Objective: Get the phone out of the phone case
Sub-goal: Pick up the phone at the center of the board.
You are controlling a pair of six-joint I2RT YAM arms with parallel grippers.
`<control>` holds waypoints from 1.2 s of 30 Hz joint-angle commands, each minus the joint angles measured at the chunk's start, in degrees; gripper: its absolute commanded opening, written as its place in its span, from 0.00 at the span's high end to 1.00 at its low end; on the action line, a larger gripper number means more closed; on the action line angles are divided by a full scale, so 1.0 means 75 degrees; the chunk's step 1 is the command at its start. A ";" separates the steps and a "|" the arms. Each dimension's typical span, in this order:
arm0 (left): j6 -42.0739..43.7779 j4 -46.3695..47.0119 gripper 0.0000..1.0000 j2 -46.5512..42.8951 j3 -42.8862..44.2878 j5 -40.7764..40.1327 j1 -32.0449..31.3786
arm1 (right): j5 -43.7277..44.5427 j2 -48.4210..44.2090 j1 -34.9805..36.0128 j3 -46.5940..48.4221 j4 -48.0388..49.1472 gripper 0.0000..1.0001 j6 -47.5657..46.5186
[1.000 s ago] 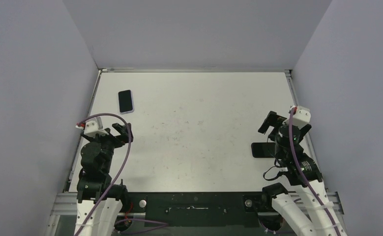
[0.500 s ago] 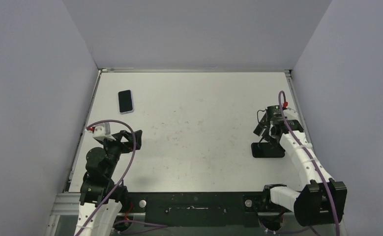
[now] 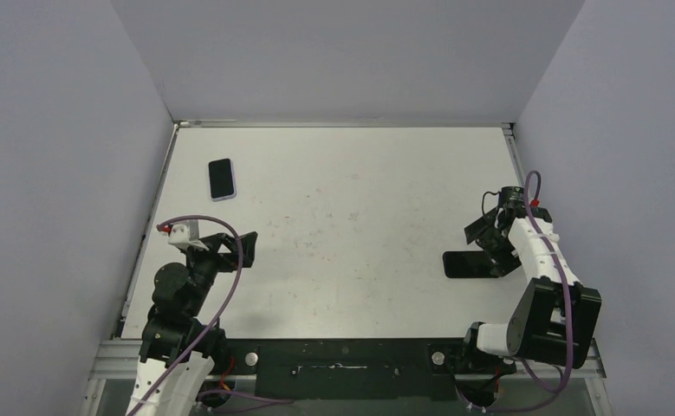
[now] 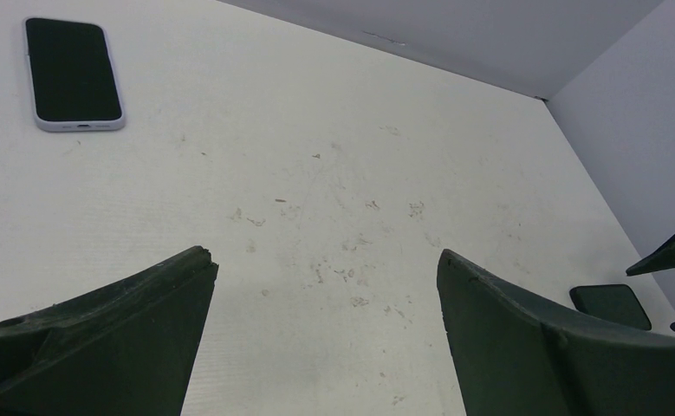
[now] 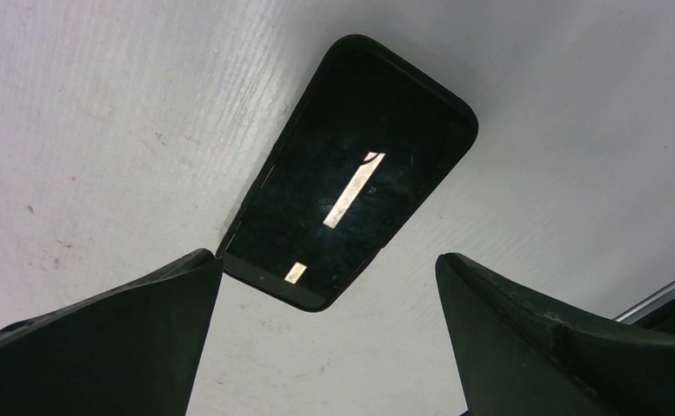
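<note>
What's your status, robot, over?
Left gripper open, empty. Right gripper open, pointed at black cased phone lying flat on table. Nothing between them. Other phone far left.

1. We are seeing the left arm (image 3: 176,299) showing bulky black joint housings above a white lower link.
2. We are seeing the right arm (image 3: 537,251) showing a white forearm link, a blocky black elbow housing and a white base link.
3. We are noting one purple cable (image 3: 199,217) looping over the left arm and another purple cable (image 3: 541,182) on the right.
4. We are spotting a small white module (image 3: 182,231) with a red tip.
5. We are viewing the left fingers (image 4: 117,338) and right fingers (image 5: 567,347) as broad, dark, matte wedges.
</note>
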 commanded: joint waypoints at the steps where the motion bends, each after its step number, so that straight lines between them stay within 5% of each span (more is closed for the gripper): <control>1: -0.0028 0.0423 0.03 -0.0082 -0.0005 -0.0051 -0.0186 | -0.0049 0.0374 -0.0063 -0.0003 0.0109 0.00 0.0706; 36: -0.0026 0.0336 0.03 -0.0257 0.0001 -0.0329 -0.0602 | -0.0087 0.1123 0.0145 -0.0491 0.0635 0.00 0.2737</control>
